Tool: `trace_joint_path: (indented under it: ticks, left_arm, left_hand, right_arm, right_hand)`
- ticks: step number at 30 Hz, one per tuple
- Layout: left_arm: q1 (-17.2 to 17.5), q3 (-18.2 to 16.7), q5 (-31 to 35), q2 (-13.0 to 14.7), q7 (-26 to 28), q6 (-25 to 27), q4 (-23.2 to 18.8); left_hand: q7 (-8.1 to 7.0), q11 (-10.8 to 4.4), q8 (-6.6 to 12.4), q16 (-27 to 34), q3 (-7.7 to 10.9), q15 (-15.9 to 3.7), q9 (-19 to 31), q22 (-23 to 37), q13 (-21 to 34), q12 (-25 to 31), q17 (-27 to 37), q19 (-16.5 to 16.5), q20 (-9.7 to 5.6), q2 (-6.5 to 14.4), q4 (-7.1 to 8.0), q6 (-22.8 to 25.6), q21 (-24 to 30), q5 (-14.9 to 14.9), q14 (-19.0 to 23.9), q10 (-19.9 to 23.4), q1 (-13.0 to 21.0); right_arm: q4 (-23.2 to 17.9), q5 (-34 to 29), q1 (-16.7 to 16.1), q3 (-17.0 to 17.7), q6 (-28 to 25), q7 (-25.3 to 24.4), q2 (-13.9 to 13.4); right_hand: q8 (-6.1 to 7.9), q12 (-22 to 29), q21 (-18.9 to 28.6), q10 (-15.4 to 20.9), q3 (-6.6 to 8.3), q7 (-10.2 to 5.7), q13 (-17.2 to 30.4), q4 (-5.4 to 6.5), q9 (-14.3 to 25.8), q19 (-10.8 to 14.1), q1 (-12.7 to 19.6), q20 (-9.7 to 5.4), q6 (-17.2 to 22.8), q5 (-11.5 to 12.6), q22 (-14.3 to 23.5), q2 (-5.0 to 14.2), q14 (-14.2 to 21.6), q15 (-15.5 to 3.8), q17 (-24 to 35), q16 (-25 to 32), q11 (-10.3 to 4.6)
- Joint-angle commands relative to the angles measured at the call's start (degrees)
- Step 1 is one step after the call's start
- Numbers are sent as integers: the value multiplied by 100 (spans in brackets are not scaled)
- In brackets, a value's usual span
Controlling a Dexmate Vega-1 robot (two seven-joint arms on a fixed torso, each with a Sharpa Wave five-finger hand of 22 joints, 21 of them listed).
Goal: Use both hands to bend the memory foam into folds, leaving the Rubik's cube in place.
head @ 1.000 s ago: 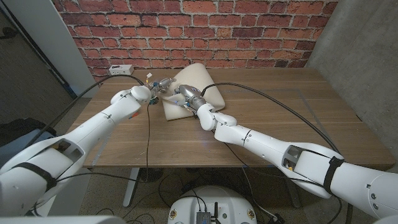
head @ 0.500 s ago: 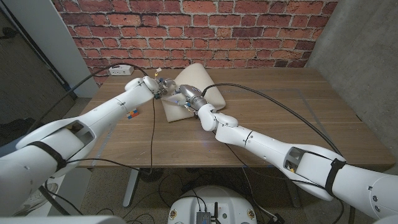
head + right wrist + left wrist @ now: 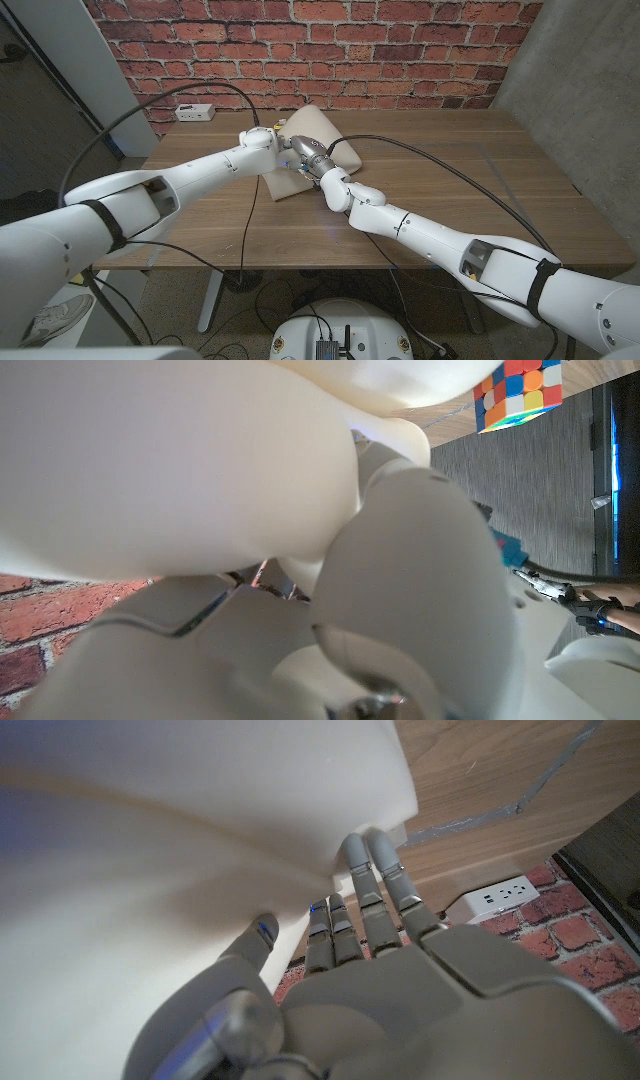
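Memory foam [image 3: 312, 135] lies at table's [image 3: 450, 190] far middle, long axis running diagonally, far end tilted up. Left hand [image 3: 268, 140] is closing on its edge; right hand [image 3: 305, 157] grip unclear. Rubik's cube [image 3: 515, 390] nearby.

The cream memory foam pillow [image 3: 318, 135] lies on the wooden tabletop [image 3: 450, 190] toward its far edge, left of the middle. The left robot hand [image 3: 268, 138] is at the foam's left side and the right robot hand [image 3: 305, 155] is on its near part, the two close together. A white power strip [image 3: 194, 111] lies at the far left corner, behind and left of the foam. In the right wrist view a multicoloured Rubik's cube [image 3: 516, 390] sits on the tabletop beside the foam.
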Motion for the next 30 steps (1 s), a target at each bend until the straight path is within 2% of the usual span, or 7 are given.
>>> trace_joint_path:
  ticks: [1,6,10,12,16,22,30]
  left_arm:
    - [-174,589,731,-333,24,269,530]
    - [-23,385,714,-308,262,207,485]
    - [179,6,553,-209,564,33,310]
    - [235,-91,524,-181,653,-44,261]
    - [305,-275,394,-146,675,-250,215]
    - [295,-322,357,-234,660,-439,428]
    - [161,-157,423,-437,478,-633,874]
  left_hand:
    - [-112,-80,-9,177,400,-136,-11,108,21,-10,109,-75,-24,278,-57,-180,213,61,-100,-133,374]
    - [-158,-105,-2,235,401,-157,-6,149,25,-1,118,-96,-57,186,44,-254,319,29,-114,-184,388]
    - [-71,-93,73,222,-417,-73,-7,166,22,65,-152,-115,-75,-304,749,-85,602,48,64,-36,-506]
    - [-58,-79,72,200,-524,-37,-10,152,21,63,-203,-110,-57,-390,783,-71,620,65,79,-30,-626]
    - [-17,-74,61,175,-730,8,-13,115,19,47,-258,-133,-19,-548,826,-75,636,108,78,-57,-867]
    - [9,-42,42,160,-823,69,-12,84,19,35,-276,-189,63,-412,909,-126,657,186,37,-91,-1113]
    - [-76,-89,-7,139,-679,63,-17,32,16,-22,-308,-261,102,22,900,-346,704,306,-23,-311,-1246]
  right_arm:
    - [-243,74,-55,93,-3,296,-218]
    - [-320,177,-83,196,80,431,-369]
    - [-410,184,-79,257,61,528,-488]
    - [-416,231,-72,306,131,581,-548]
    - [-311,524,-125,508,557,586,-633]
    - [117,1024,-294,884,1489,210,-567]
    - [851,1976,-456,1407,2743,70,-274]
  right_hand:
    - [-504,-316,-110,-144,-250,-39,-530,395,-346,-253,-1218,413,-208,-147,-544,-174,-378,-233,-569,-715,74]
    - [-894,-589,-313,-427,-796,49,-903,879,-558,-461,-2510,677,-371,-57,-950,-518,-717,72,-764,-1151,171]
    - [-1101,-723,-455,-668,-1082,55,-1034,1064,-602,-610,-3067,723,-560,32,-1010,-710,-998,193,-832,-1365,213]
    - [-1168,-768,-521,-820,-1167,43,-1034,1103,-609,-699,-3211,757,-635,71,-1016,-775,-1132,228,-903,-1481,187]
    - [-1267,-808,-642,-1046,-1023,134,-1012,1171,-615,-813,-3285,813,-702,153,-1016,-323,-1351,366,-991,-1666,325]
    - [-1303,-801,-750,-1033,-717,413,-1021,964,-630,-886,-3077,894,-643,50,-1017,-55,-1397,665,-1074,-1787,721]
    - [-1322,-776,-720,-905,-936,556,-1035,1260,-629,-613,-3837,902,-541,-86,-1000,-72,-1137,797,-1054,-1698,893]
